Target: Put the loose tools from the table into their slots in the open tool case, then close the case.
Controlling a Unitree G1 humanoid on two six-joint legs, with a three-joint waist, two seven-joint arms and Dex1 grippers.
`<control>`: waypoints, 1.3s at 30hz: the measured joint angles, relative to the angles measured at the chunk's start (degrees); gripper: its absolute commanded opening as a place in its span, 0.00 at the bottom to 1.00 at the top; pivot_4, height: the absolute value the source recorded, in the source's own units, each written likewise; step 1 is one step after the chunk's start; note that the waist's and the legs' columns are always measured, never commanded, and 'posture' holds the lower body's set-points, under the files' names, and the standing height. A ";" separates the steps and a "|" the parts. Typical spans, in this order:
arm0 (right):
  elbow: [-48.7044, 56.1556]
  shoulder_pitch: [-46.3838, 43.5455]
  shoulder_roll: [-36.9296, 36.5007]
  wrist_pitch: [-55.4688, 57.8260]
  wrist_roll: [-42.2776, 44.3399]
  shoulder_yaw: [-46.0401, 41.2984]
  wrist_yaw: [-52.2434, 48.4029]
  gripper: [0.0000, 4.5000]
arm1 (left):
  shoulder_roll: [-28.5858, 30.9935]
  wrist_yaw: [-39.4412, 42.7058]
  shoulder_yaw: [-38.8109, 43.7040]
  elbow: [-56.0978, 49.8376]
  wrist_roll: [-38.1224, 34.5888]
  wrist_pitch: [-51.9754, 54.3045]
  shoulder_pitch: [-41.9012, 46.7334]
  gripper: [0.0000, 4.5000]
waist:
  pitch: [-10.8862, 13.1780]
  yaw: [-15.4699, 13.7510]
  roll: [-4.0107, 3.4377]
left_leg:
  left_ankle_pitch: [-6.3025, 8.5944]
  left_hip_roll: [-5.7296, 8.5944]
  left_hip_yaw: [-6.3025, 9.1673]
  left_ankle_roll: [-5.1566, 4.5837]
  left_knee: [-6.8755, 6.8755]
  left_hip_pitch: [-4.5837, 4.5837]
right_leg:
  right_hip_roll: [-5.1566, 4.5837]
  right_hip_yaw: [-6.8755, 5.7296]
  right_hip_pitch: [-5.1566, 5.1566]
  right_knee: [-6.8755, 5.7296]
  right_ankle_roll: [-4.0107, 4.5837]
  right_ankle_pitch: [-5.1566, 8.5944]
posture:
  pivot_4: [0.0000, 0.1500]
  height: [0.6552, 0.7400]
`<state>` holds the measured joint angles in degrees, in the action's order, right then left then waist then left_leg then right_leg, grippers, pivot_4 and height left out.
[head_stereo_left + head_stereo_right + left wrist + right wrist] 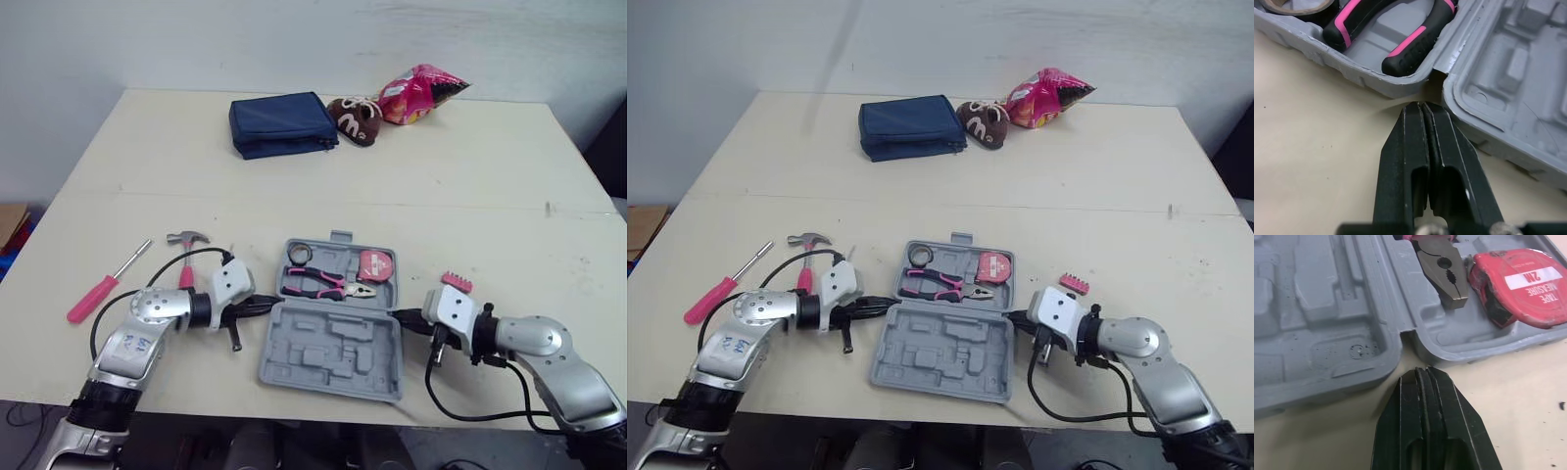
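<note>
The grey tool case [331, 352] lies open near the table's front edge, its far half holding pink-handled pliers [318, 283], a red tape measure [376, 265] and a tape roll [298, 254]. My left gripper [271, 303] is shut, its tip at the case's left hinge notch [1432, 85]. My right gripper [400, 317] is shut, its tip at the right hinge notch [1406, 340]. A pink screwdriver [104, 284] and a small hammer [186, 255] lie left of the case. A pink bit holder [457, 283] lies to its right.
At the table's far side sit a navy pouch [282, 124], a brown plush toy [356, 119] and a pink snack bag [421, 93]. Black cables loop beside both wrists.
</note>
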<state>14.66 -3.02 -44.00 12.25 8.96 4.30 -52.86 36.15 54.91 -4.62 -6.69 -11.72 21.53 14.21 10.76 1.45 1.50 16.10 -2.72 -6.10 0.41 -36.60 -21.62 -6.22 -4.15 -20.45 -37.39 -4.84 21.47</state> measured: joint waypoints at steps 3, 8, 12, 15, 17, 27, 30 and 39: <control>-1.01 -0.07 -1.09 -1.35 0.04 -0.28 -0.92 0.00 | -0.14 -0.59 1.34 -0.17 -1.38 -0.52 -0.14 0.01 | 0.00 -0.02 0.00 | 0.01 0.00 0.00 -0.01 0.00 -0.01 | -0.01 -0.01 0.01 0.03 0.00 0.00 | 1.00 1.00; -4.21 3.95 -4.00 -7.63 2.05 -7.06 -3.58 0.00 | 1.68 2.85 9.05 -6.85 -11.08 0.14 -2.54 0.01 | 0.01 -0.21 0.01 | 0.03 0.00 0.02 -0.02 0.01 -0.09 | -0.03 -0.05 0.00 0.16 0.00 0.00 | 1.00 1.00; -5.13 10.55 -5.11 -10.67 9.83 -18.59 -8.37 0.15 | 8.68 5.26 20.89 -6.73 -16.01 1.53 -7.17 0.12 | 0.02 0.20 0.00 | 0.03 -0.05 0.01 -0.02 0.10 0.04 | 0.05 -0.05 0.08 0.16 0.00 0.00 | 1.00 1.00; -6.45 16.28 -4.68 -13.63 14.99 -28.12 -11.71 0.43 | 12.76 6.85 31.49 0.31 -16.86 0.22 -13.01 0.39 | 0.03 0.33 -0.02 | 0.11 -0.03 -0.06 -0.17 0.33 0.21 | 0.05 0.02 0.10 0.18 0.01 0.01 | 1.00 1.00; -7.68 18.88 -4.67 -15.12 16.52 -32.44 -13.40 0.65 | 13.79 7.15 36.34 4.78 -16.72 -1.99 -15.54 0.59 | 0.03 0.15 -0.01 | 0.16 -0.03 -0.05 -0.22 0.36 0.23 | 0.02 0.02 0.10 0.21 0.01 0.01 | 1.00 1.00; -30.72 21.14 -2.80 -34.18 17.85 -42.95 -21.99 1.00 | 24.34 7.17 52.04 40.37 -11.20 -17.24 -24.29 0.99 | 0.09 0.29 0.18 | 0.36 -0.01 -0.23 -0.26 0.55 0.26 | -0.12 0.11 0.02 0.46 0.02 0.01 | 1.00 1.00; -39.48 19.61 -4.56 -38.38 16.08 -43.04 -22.53 1.00 | 26.39 5.91 53.32 47.86 -10.44 -20.96 -23.53 0.99 | 0.09 0.26 0.17 | 0.43 -0.01 -0.26 -0.15 0.57 0.36 | -0.17 0.15 0.06 0.44 0.02 0.00 | 1.00 1.00; -34.70 15.23 -1.94 -39.25 21.75 -38.92 -26.97 1.00 | 22.62 5.36 51.52 40.85 -12.66 -19.01 -23.88 0.99 | 0.11 0.42 0.14 | 0.36 -0.03 -0.28 -0.12 0.66 0.36 | -0.19 0.20 -0.01 0.29 0.04 0.01 | 1.00 1.00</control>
<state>-20.04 12.21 -45.94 -27.00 30.71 -34.62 -79.83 58.77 60.27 46.90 34.15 -24.39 2.52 -9.67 10.87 1.87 1.63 16.47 -2.76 -6.38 0.29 -35.94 -21.26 -6.41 -3.94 -20.46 -37.10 -4.80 21.48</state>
